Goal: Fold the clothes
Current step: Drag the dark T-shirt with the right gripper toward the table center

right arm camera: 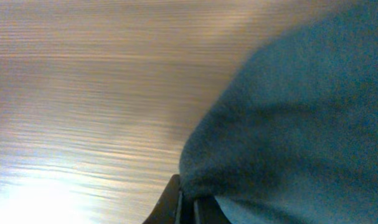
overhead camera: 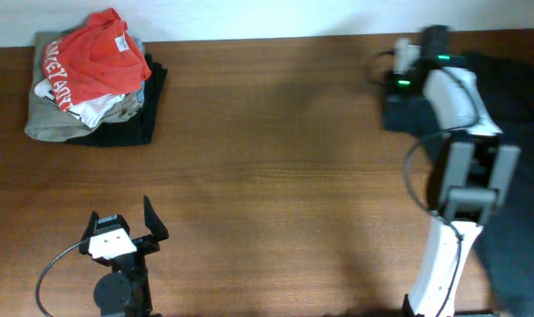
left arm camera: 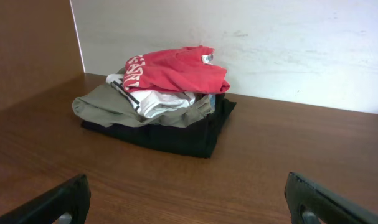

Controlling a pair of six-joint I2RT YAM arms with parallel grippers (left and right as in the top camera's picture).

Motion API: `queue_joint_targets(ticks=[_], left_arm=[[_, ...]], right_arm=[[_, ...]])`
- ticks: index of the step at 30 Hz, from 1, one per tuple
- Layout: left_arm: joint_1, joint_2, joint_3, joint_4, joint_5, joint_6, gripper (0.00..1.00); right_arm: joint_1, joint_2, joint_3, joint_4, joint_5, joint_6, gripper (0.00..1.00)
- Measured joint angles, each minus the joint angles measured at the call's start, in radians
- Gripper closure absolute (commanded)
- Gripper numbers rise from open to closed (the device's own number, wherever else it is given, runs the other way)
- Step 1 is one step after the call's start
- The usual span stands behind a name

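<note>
Brown wooden table (overhead camera: 275, 158), pale wall behind. We list:

1. Stack of clothes (overhead camera: 91, 84) at the far left corner, with a red shirt (overhead camera: 95, 57) on top, then white, khaki and black pieces beneath.
2. Left hand (overhead camera: 120, 210), near edge of the table, fingers (left arm camera: 58, 202) wide apart and holding nothing. It faces the stack, which lies well apart from it.
3. Dark blue garment (overhead camera: 513, 97), spread along the right side of the table.
4. Right hand (right arm camera: 187, 208), far right, fingers together and clamped on a folded edge of the dark blue garment.
</note>
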Motion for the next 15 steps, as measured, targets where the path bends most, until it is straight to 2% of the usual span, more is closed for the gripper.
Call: queue_joint_targets(ticks=[6, 7, 15], left_arm=[[0.000, 0.000, 0.000, 0.000, 0.000, 0.000, 0.01], [0.000, 0.000, 0.000, 0.000, 0.000, 0.000, 0.01], [0.000, 0.000, 0.000, 0.000, 0.000, 0.000, 0.01]], right_arm=[[0.371, 0.000, 0.000, 0.089, -0.045, 0.148, 0.96], [0.471, 0.000, 0.000, 0.097, -0.059, 0.164, 0.96], [0.819, 0.000, 0.000, 0.043, -0.074, 0.246, 0.96]])
